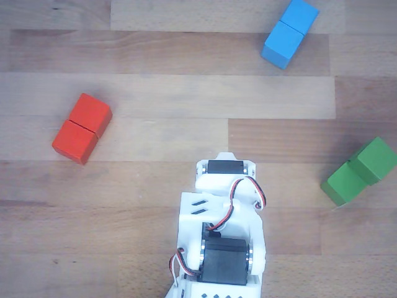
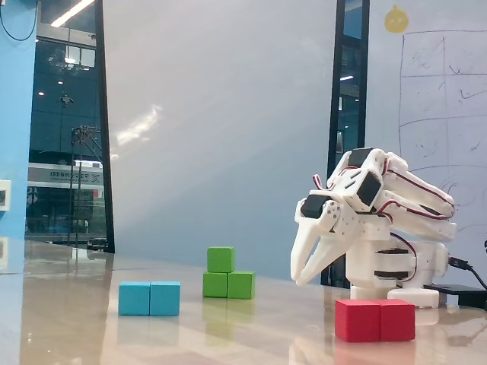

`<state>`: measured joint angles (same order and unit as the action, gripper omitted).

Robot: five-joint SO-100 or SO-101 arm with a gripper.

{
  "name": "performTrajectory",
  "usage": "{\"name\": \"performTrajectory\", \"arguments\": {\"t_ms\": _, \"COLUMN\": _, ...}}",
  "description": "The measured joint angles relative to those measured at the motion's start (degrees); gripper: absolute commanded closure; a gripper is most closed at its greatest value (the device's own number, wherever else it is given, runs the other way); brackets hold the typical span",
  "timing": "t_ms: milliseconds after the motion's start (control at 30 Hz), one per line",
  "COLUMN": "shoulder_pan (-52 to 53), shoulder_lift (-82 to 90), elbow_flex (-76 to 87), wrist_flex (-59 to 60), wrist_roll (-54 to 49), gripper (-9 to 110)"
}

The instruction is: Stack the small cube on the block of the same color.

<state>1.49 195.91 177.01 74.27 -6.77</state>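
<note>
The small green cube (image 2: 221,259) sits on top of the green oblong block (image 2: 237,285), over its left half in the fixed view. In the other view the cube (image 1: 376,160) lies over the upper-right end of the block (image 1: 341,184) at the right edge. My gripper (image 2: 300,279) hangs tip-down off the folded white arm (image 1: 223,230), well apart from the green stack. Its fingertips meet and it holds nothing. In the other view the fingertips are hidden under the arm.
A red oblong block (image 1: 82,128) lies left of the arm, also in the fixed view (image 2: 375,319) in front of the base. A blue oblong block (image 1: 289,33) lies near the top edge, right of centre, in the fixed view (image 2: 150,298) at the far left. Wooden table (image 1: 161,81).
</note>
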Motion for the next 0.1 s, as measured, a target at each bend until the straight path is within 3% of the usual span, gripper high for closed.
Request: {"name": "performTrajectory", "arguments": {"t_ms": 100, "shoulder_pan": 0.00, "shoulder_lift": 0.00, "elbow_flex": 0.00, "wrist_flex": 0.00, "wrist_roll": 0.00, "gripper": 101}}
